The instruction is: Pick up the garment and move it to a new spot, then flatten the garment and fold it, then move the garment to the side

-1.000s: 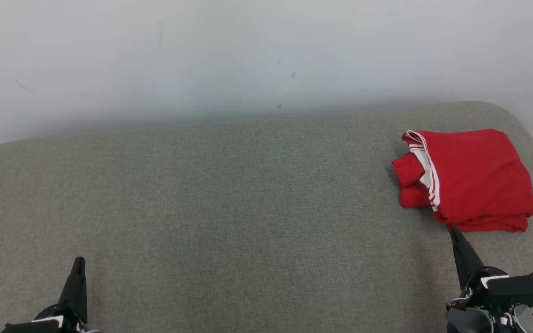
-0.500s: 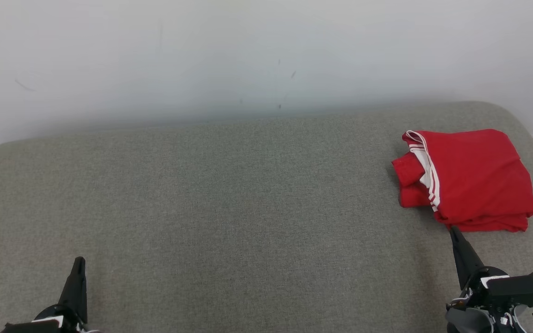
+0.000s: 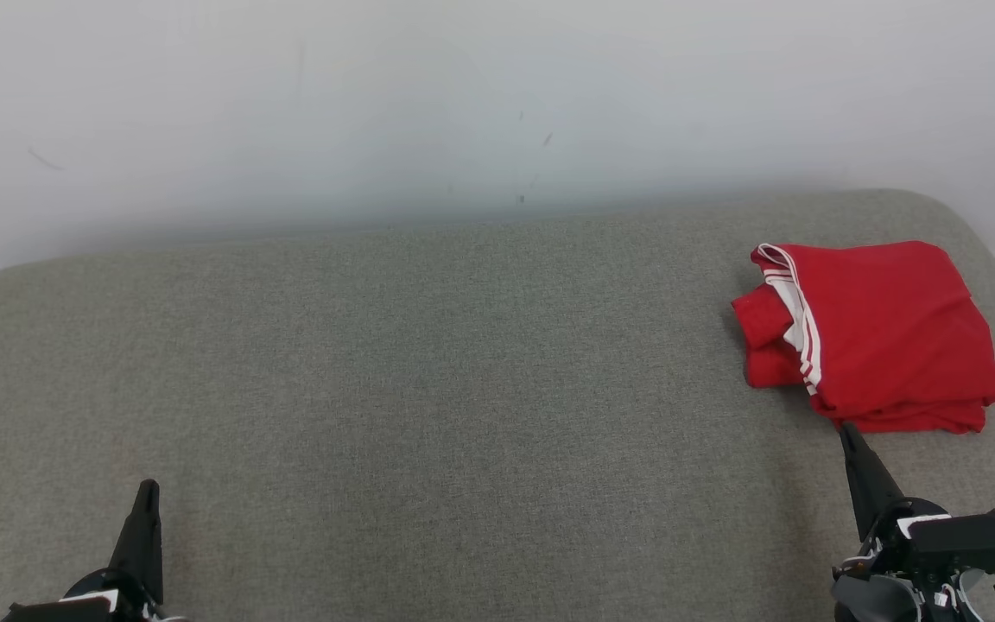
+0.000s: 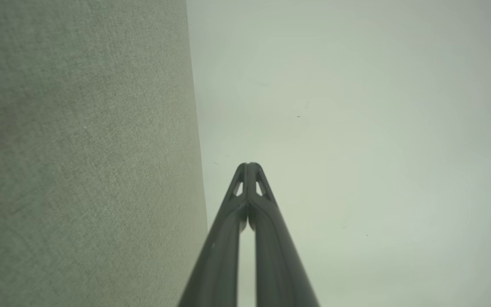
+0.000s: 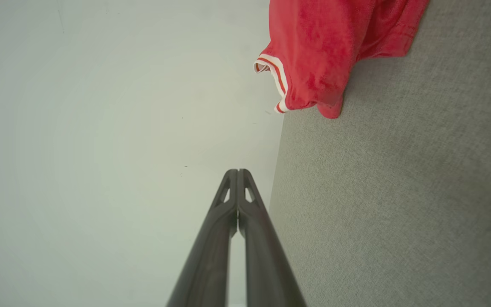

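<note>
1. Garment point(image 3: 886, 333) position first: you have a red bundle with white-striped trim lying at the far right of the grey padded surface point(image 3: 463, 389), close to its rounded right-hand corner, with nothing holding it
2. Judging by how it lies, you are at or very near the end. The cloth sits in stacked layers with fairly straight outer edges, which reads as folded, and it is well off to the side, so the last move looks made too
3. Your right gripper point(image 3: 846, 432) sits low at the near right, its tip just short of the bundle's near edge. In the right wrist view bare grey fabric shows between the tip and the red cloth, so the two are apart. Its fingers point(image 5: 218, 247) are pressed together on nothing
4. Your left gripper point(image 3: 148, 492) rests at the lower left, well apart from the garment, with its fingers point(image 4: 226, 238) likewise pressed together and empty
5. What remains looks small: a rolled red part pokes out on the bundle's left side beside the striped trim, so the fold is a bit loose. If you accept that, I'd judge nothing is left but drawing both arms clear
</note>
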Controlling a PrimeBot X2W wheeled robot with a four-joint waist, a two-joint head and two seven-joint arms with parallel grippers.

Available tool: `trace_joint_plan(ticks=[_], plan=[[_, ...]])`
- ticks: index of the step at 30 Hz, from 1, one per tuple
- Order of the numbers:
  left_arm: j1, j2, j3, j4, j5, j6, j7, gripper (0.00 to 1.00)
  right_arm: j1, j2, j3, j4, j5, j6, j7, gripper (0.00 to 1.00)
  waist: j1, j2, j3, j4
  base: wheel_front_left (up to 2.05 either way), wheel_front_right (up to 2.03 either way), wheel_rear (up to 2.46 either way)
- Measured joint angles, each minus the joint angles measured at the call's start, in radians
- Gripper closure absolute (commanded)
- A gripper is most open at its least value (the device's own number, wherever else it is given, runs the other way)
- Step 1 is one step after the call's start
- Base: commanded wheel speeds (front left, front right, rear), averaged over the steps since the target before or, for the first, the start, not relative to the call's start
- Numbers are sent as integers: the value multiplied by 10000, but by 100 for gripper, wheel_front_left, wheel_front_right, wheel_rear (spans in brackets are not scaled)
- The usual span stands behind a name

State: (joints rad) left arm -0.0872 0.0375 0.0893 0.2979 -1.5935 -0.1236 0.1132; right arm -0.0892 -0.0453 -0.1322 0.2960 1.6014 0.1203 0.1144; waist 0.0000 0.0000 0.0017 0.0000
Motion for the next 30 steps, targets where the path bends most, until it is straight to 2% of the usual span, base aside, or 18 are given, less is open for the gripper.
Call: trace_joint_plan(ticks=[30], plan=[[0, 0, 0, -2, 0, 0, 0, 100, 0, 0, 0, 2, 0, 2, 2, 100, 0, 0, 0, 0, 0, 0, 0]])
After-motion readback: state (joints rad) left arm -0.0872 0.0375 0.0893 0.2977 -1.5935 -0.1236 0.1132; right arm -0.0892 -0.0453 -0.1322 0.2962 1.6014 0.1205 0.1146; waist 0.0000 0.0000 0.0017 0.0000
